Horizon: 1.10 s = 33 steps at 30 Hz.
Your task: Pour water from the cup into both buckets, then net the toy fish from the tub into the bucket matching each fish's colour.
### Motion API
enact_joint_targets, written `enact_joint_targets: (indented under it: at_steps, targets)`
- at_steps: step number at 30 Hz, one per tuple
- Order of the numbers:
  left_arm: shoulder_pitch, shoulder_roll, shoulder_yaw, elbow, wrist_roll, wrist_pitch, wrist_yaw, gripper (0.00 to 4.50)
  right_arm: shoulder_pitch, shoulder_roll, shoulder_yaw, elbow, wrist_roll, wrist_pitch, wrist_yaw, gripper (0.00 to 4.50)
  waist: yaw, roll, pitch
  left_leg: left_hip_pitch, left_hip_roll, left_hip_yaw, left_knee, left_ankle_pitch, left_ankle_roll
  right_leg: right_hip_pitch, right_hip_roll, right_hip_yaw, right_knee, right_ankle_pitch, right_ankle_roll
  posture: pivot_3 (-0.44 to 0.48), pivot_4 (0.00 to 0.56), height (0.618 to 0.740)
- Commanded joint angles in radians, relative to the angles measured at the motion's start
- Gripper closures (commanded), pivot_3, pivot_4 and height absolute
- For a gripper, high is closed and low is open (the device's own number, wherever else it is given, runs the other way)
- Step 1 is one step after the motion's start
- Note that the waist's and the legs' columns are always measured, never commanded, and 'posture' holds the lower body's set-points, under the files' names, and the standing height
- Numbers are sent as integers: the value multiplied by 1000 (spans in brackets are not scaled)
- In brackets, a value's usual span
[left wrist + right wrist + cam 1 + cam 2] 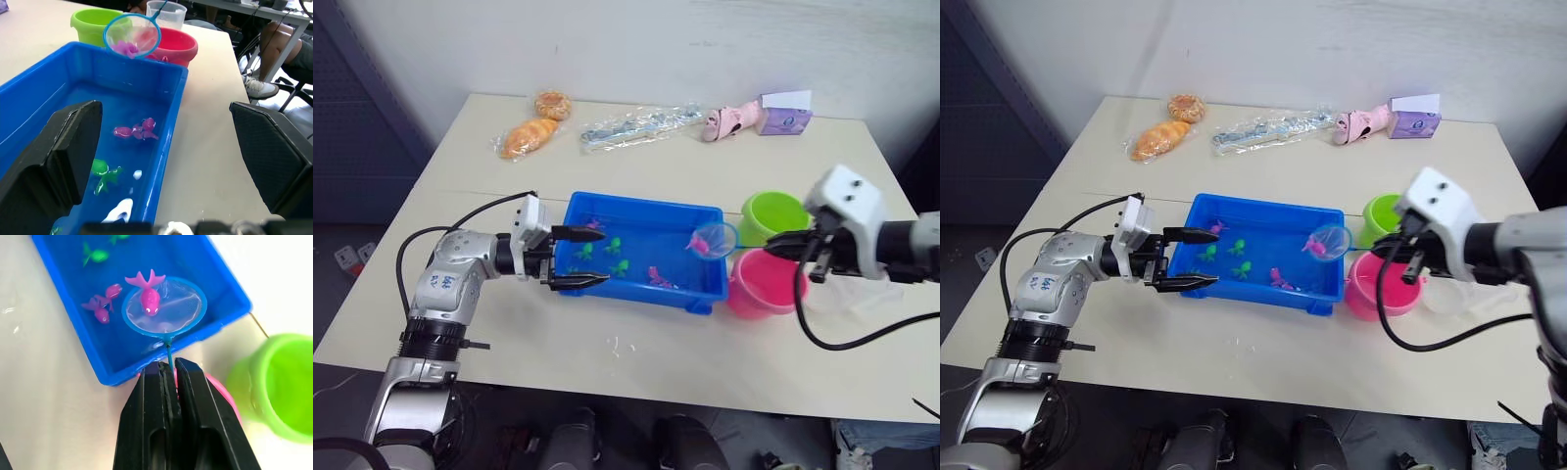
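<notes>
Head-camera views first: the shallow bright blue rectangular plastic tub [640,253] sits mid-desk, with the lime green round pail [771,215] and the pink round pail [760,284] just beside its right end, toward the desk's right edge. The left gripper [578,257] is spread wide at the tub's left end, one finger over the water, one near the front rim, holding nothing. The right gripper [781,245] pinches the thin blue handle of the small blue-rimmed mesh net [714,237], whose hoop hangs over the tub's right end.

Left wrist view: a clear ribbed plastic cup [166,13] stands behind the pails; a pink fish and a green fish lie in the tub's water.

Right wrist view: a magenta toy fish [147,295] lies in the hoop, its tail over the rim.

The fish looks light, wet and slippery, and the mesh soft, so it could slide off if the hoop tilts; the stiff handle is the place to hold. Water level in the pails is hard to make out.
</notes>
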Motion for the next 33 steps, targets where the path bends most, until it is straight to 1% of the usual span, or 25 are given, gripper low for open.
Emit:
enact_joint_targets:
  at_steps: [1, 4, 7, 11, 14, 18, 25, 30, 33]
  targets:
    - [-52, -9, -2, -29, -23, 7, -23, 30, 145, 32, -302, -156, 49, 129, -56, 4500, 0, 0, 0, 0, 0, 0, 0, 0, 0, 0, 0, 0, 0, 0, 0, 0, 150, 740]
    - [-71, -13, -10, -11, -18, 4, -39, 30, 318, 19, -426, -228, 58, 105, -59, 4500, 5, 0, 0, 0, 0, -1, -1, 0, 0, 1, 1, -1, 0, 0, 0, 0, 150, 740]
    - [-83, -18, -21, 6, -11, -1, -56, 30, 406, 76, -523, -274, 63, 72, -114, 4500, 3, 0, 0, 0, -1, 0, -1, 0, 0, 1, 1, -1, 0, 0, 0, 0, 150, 740]
    - [-93, -27, -36, 16, -8, -4, -70, 30, 542, 133, -591, -319, 56, -44, -154, 4500, 0, 0, 0, 2, 0, 0, -1, 0, -1, 2, 1, 0, 0, 0, 1, 0, 150, 740]
    - [-97, -35, -44, 17, -7, -1, -72, 30, 582, 176, -624, -333, 67, -93, -195, 4500, 0, 0, 0, 2, 0, 0, -1, 1, -1, 2, 2, 0, 0, 0, 1, 0, 150, 740]
    - [-90, -47, -50, 2, -8, 6, -68, 30, 709, 227, -628, -325, 30, -292, -226, 4500, 3, 0, 0, 2, 0, 0, -1, 1, -1, 2, 2, 0, 0, 0, 1, 0, 150, 740]
    - [-73, -61, -51, -31, -17, 26, -53, 30, 869, 317, -592, -274, -46, -678, -281, 4500, 2, 0, 0, 2, 0, 1, -1, 1, -1, 2, 2, 1, 0, 0, 1, 0, 150, 740]
    - [-63, -71, -53, -52, -21, 34, -42, 30, 958, 375, -542, -166, -157, -1023, -356, 4500, 1, 0, 0, 3, 0, 1, 0, 1, -2, 2, 2, 2, 1, 0, 1, 0, 150, 740]
    - [-57, -77, -53, -62, -21, 35, -35, 30, 996, 402, -526, -114, -242, -1172, -427, 4500, 2, 0, 0, 3, 0, 1, -1, 1, -2, 2, 2, 2, 1, 0, 1, 0, 150, 740]
